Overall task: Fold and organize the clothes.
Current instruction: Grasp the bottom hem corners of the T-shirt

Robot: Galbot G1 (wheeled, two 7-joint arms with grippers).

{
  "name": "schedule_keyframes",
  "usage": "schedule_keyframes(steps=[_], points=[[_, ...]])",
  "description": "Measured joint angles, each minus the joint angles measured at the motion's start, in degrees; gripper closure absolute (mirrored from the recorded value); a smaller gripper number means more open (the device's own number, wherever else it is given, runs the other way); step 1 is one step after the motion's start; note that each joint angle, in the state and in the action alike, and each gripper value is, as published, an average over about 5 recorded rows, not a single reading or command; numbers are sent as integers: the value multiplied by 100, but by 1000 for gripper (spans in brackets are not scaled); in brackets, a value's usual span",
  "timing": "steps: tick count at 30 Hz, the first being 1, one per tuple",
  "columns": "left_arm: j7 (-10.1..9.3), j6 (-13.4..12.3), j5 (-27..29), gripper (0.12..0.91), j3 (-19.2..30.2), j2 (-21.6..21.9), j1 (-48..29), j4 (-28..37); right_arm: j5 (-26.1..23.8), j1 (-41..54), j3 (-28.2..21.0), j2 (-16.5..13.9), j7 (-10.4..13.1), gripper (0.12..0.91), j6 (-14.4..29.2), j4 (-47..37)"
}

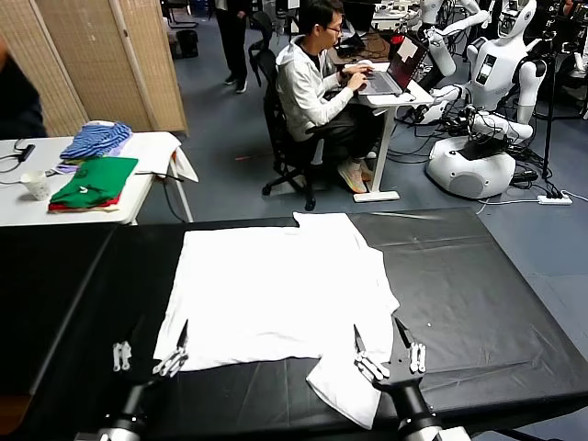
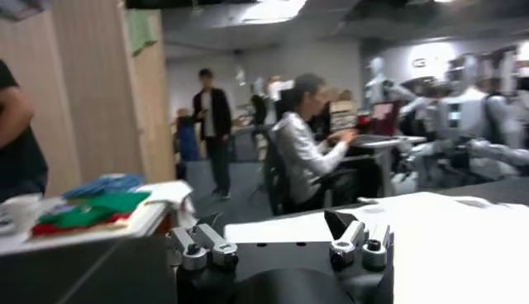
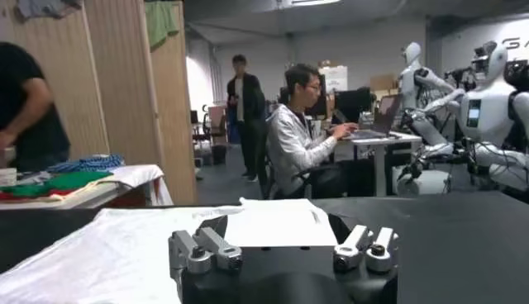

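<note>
Shirt: a white short-sleeved cotton T-shirt lies spread flat, plain side up, in the middle of the head view, collar toward the right; one sleeve sticks out at the lower right, toward the near edge.
Surface: a black cloth-covered table fills the lower half of the frame under the shirt.
Left gripper: the left gripper, lower left of the head view, stands with its fingers spread wide and nothing between them, one finger tip at the shirt's near left corner, the other over bare black cloth.
Right gripper: the right gripper, lower right, is likewise spread and empty, beside the protruding sleeve.
Side table: a white table at upper left carries a folded green garment on a red one, and a blue-striped garment behind.
Background: a seated man in a grey hoodie types at a laptop, top centre.
</note>
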Motion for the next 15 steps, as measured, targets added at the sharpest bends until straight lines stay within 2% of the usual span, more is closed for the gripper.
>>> schedule_keyframes(steps=[2,5,9,15], points=[[-17,12,-24,123,-4,-3,1,10,-7,-12,-27,10,96,118,-173,42],[-79,74,-114,123,-11,-10,8,29,-15,-72,-89,36,273,118,-659,148],[-126,152,-199,123,-11,-19,13,43,27,-182,-177,67,374,118,-1109,243],[-134,205,-250,123,-27,-19,-10,93,435,-262,-348,147,473,118,-1612,330]])
